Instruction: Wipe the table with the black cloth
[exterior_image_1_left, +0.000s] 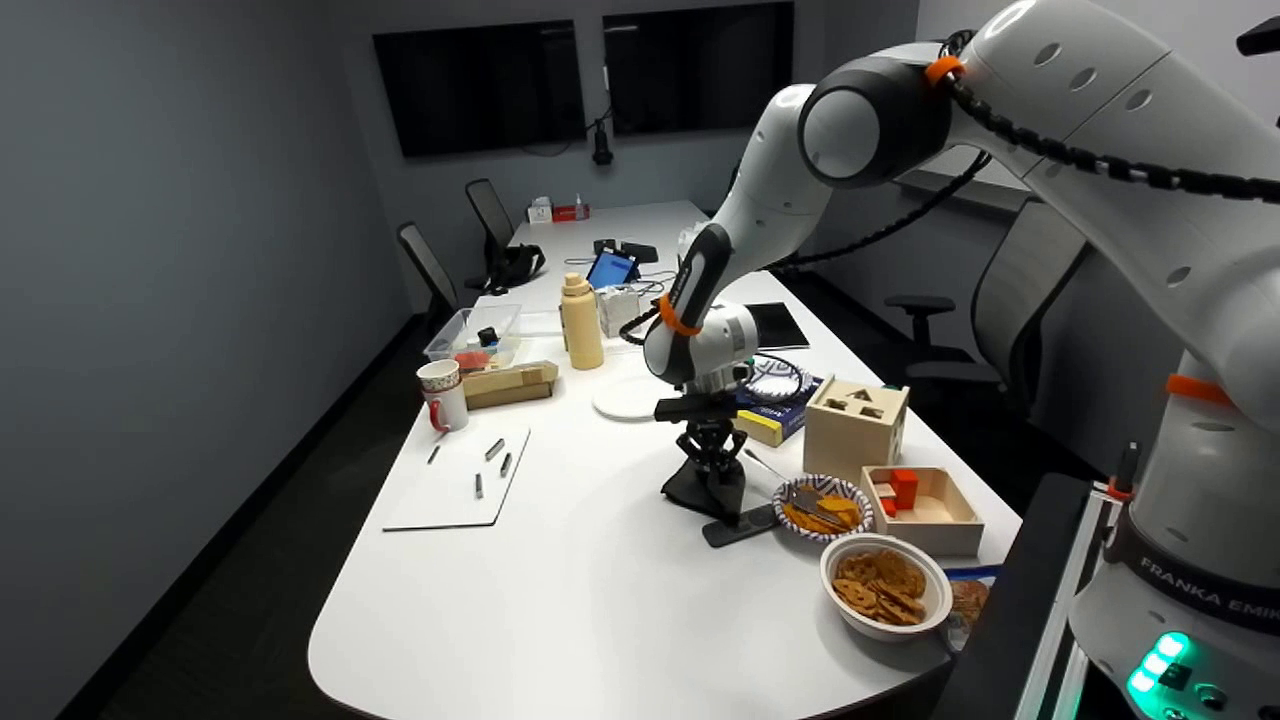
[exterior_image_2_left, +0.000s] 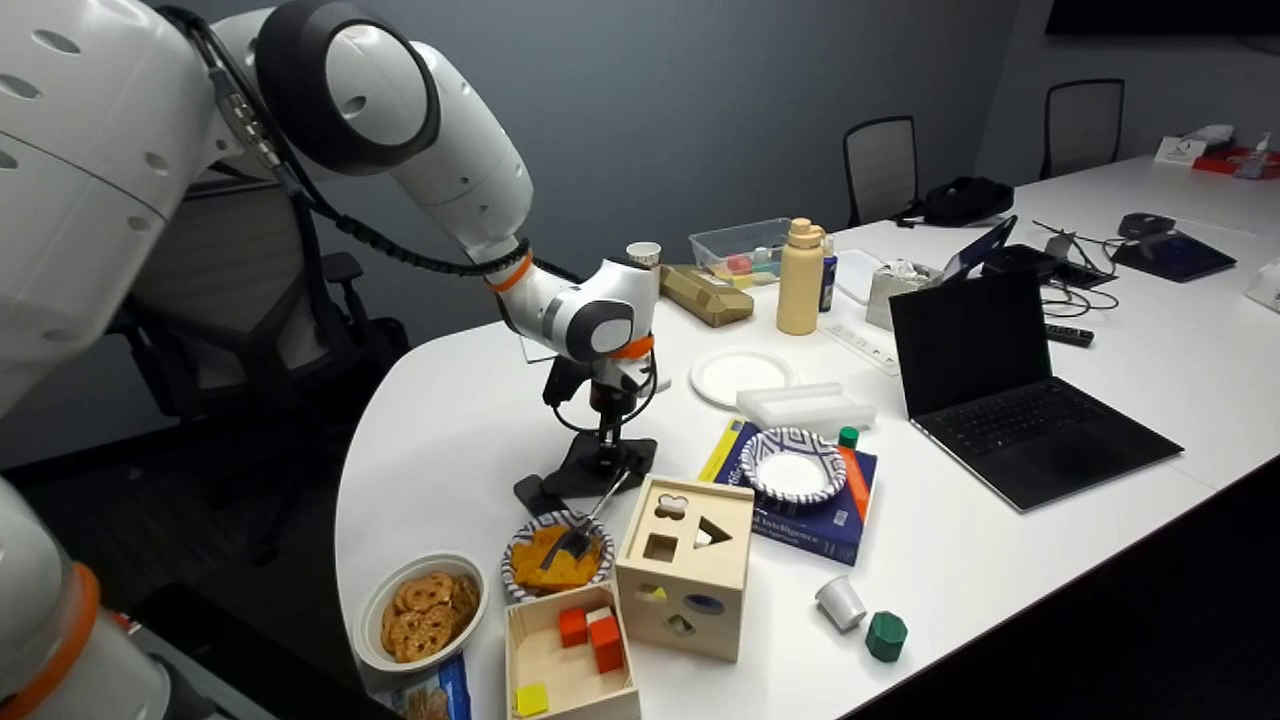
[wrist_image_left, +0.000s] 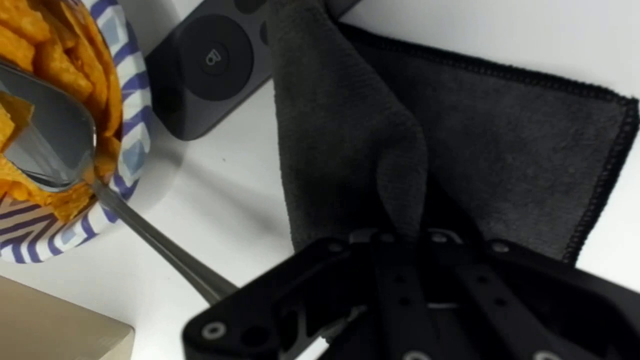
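At the wrist view's lower centre, your gripper (wrist_image_left: 409, 240) clamps a fold of the cloth (wrist_image_left: 370, 125), presumably so the loose spread wipes the table (exterior_image_1_left: 590, 600).

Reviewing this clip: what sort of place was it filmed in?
Most likely an office meeting room: a long white table fills the middle, mesh-backed chairs stand along it, and two large dark screens hang on the far wall.
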